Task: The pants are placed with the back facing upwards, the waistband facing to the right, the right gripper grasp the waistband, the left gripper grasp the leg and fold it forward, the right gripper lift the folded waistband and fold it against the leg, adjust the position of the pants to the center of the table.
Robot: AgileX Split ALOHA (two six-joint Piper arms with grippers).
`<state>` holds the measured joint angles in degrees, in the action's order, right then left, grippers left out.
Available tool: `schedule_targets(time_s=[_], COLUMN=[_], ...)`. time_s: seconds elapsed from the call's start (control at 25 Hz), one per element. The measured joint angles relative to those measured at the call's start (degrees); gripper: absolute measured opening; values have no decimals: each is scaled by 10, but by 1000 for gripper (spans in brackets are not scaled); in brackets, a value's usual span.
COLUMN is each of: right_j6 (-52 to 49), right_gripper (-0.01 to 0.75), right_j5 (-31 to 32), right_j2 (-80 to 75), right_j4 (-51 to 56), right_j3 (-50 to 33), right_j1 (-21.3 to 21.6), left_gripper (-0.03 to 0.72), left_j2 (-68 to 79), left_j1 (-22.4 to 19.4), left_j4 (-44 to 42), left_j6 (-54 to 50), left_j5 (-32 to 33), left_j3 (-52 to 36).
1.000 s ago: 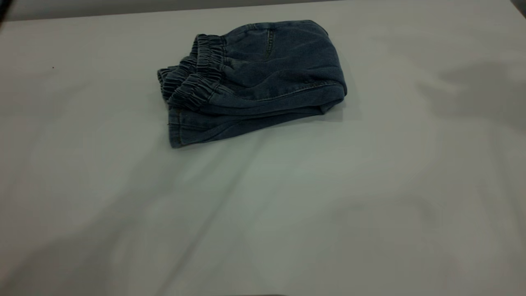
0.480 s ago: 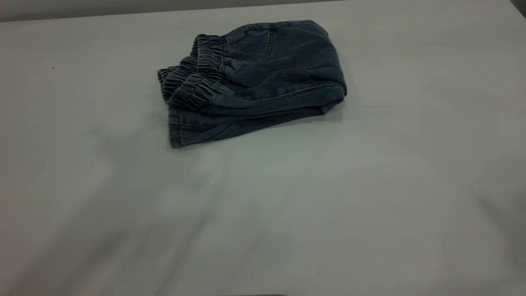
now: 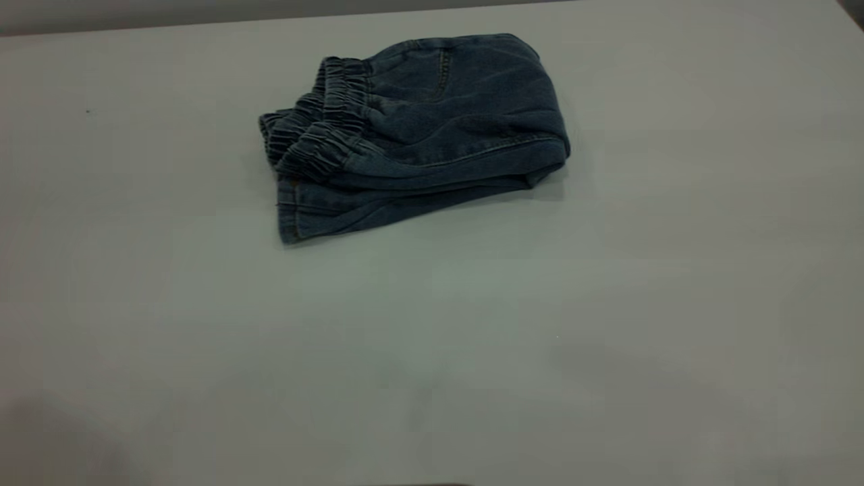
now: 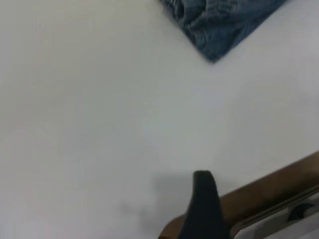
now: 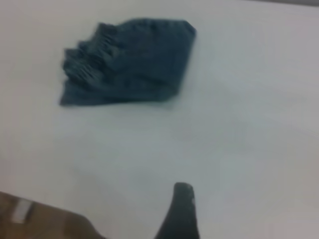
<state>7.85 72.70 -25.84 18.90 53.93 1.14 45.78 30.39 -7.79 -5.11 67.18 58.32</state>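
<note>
The pants (image 3: 445,128) lie folded into a compact blue denim bundle on the far middle of the table (image 3: 472,351). The gathered waistband (image 3: 317,135) is at the bundle's left end, stacked in ruffled layers over a hem edge (image 3: 297,216). The plain leg's hem shows below the waistband. Neither gripper appears in the exterior view. In the left wrist view, a black part of my left gripper (image 4: 203,199) hangs over the table's near edge, far from a corner of the pants (image 4: 219,25). My right gripper (image 5: 182,209) is likewise well clear of the pants (image 5: 129,64), holding nothing.
A brown wooden table edge (image 4: 269,191) with a pale frame beyond it shows beside the left gripper. Another brown strip (image 5: 40,221) lies near the right gripper. Bare white tabletop surrounds the pants on all sides.
The dark arm shadows that crossed the near and right parts of the table have faded away. The pants have not moved.
</note>
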Motion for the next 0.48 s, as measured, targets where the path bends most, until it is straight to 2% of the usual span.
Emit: schedule_targets(time_s=[0.36,0.48], right_j6=[-7,-7], right_gripper=[570,570], right_j5=[4,-12], right_j2=[182,227], right_j4=[-73,-90], right_j3=[-152,-195], right_j1=[0,0], left_gripper=[516,516], left_j2=[-200,-236], left_j1=[0,0], left_j4=[-1,-1], left_j6=[17,19], left_j5=[0,0], left_j3=[-131,-166])
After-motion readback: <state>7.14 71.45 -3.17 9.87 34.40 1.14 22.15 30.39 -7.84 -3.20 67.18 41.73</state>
